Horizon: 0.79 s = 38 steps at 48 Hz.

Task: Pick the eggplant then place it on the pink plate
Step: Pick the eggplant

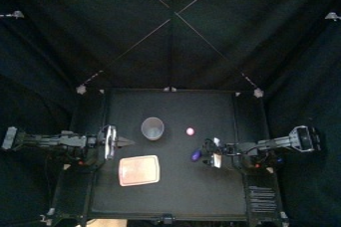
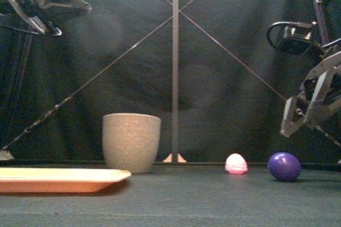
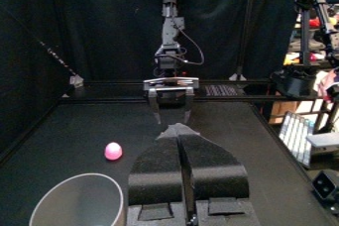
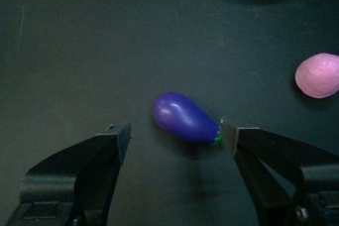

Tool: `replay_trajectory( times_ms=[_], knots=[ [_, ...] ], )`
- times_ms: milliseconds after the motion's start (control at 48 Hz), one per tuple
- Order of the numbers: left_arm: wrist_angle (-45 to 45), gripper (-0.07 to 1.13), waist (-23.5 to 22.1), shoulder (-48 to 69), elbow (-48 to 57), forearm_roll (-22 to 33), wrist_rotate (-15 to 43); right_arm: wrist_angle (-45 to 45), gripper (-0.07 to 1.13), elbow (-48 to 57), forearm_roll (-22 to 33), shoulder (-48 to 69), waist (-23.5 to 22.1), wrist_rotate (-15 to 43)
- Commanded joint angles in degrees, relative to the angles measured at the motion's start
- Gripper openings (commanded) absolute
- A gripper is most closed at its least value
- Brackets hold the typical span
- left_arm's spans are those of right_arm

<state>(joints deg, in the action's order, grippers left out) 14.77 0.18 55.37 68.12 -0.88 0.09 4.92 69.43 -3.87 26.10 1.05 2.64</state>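
The black surface is lying mostly bare. A wide clear band is running along its front edge, in front of the pink tray, and another along the back edge, well behind it. The left arm is coming in from the left, with its pincer clenched on nothing and hanging over the surface just left of the tray and a little behind it. The right arm is reaching in from the right, well to the tray's right. Its pincer is spread wide and hovering above the eggplant, with one jaw on each side and neither touching it.

The tray is lying flat and empty, left of the middle and toward the front. A tall grey speckled cup is standing upright behind the tray, apart from it. The purple eggplant is lying on its side to the tray's right, with a bare strip of surface between them and nothing blocking it. A small pink egg-shaped toy is sitting behind the tray and to its right, near the eggplant but not touching it.
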Motion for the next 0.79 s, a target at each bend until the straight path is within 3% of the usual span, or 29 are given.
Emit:
replay_trajectory(
  times_ms=[21, 792],
  knots=[
    [0.3, -0.03, 0.0, -0.2, -0.6, 0.0, 0.0, 1.8, 1.04, -1.8, 0.0, -2.4, 0.5, -0.1],
    [0.3, -0.03, 0.1, -0.1, -0.2, 0.1, 0.0, 2.7, 1.0, -9.6, 1.5, -20.3, -0.2, -0.4]
  ],
)
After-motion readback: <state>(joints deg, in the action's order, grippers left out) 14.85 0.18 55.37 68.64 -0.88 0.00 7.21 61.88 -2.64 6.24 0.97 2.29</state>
